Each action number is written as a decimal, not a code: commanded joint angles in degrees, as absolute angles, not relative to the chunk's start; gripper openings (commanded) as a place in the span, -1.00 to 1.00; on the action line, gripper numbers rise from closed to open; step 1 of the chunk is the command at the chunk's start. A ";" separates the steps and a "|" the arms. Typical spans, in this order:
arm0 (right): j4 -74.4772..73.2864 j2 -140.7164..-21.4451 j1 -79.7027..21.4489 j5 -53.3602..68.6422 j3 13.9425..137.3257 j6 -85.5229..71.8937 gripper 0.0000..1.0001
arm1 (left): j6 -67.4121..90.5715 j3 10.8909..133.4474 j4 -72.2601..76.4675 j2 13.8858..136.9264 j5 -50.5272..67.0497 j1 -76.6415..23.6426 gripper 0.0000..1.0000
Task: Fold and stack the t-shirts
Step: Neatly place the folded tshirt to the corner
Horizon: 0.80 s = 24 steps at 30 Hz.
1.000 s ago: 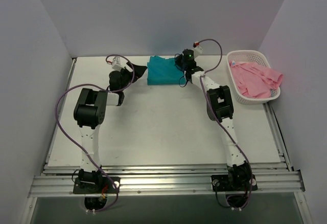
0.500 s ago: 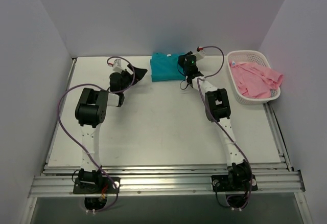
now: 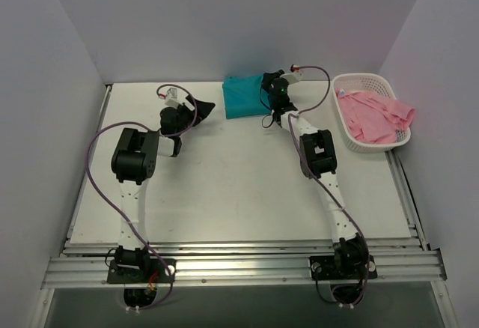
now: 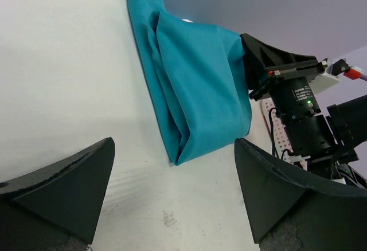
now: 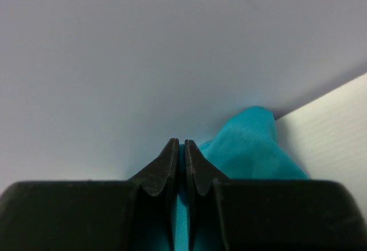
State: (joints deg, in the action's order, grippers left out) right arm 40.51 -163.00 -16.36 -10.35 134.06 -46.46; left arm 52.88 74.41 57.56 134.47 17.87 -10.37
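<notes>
The folded teal t-shirt (image 3: 242, 96) lies at the table's far edge against the back wall; it also shows in the left wrist view (image 4: 195, 85) and the right wrist view (image 5: 252, 142). My right gripper (image 3: 266, 91) is shut on its right edge, with teal cloth pinched between the fingers (image 5: 182, 151). My left gripper (image 3: 202, 108) is open and empty, low over the table a little left of the shirt, not touching it. The pink t-shirt (image 3: 374, 114) lies crumpled in the white basket at the right.
The white lattice basket (image 3: 358, 82) stands at the far right of the table. The back wall runs right behind the teal shirt. Side walls close in left and right. Purple cables loop from both arms.
My right gripper has pushed the teal shirt back toward the wall and a little right. The left gripper has stayed apart from the shirt, drifting slightly to the front.
</notes>
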 commanded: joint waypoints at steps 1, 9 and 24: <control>45.00 -164.35 -16.08 -14.67 139.03 -45.26 -1.00 | 52.21 76.99 61.17 135.00 18.98 -9.76 0.88; 44.73 -169.01 -15.73 -17.75 144.93 -45.09 -1.00 | 52.56 77.69 61.70 136.41 19.60 -9.32 0.88; 54.39 -166.31 -15.82 -18.90 139.76 -42.90 0.99 | 53.00 77.08 63.81 136.76 20.92 -8.88 0.88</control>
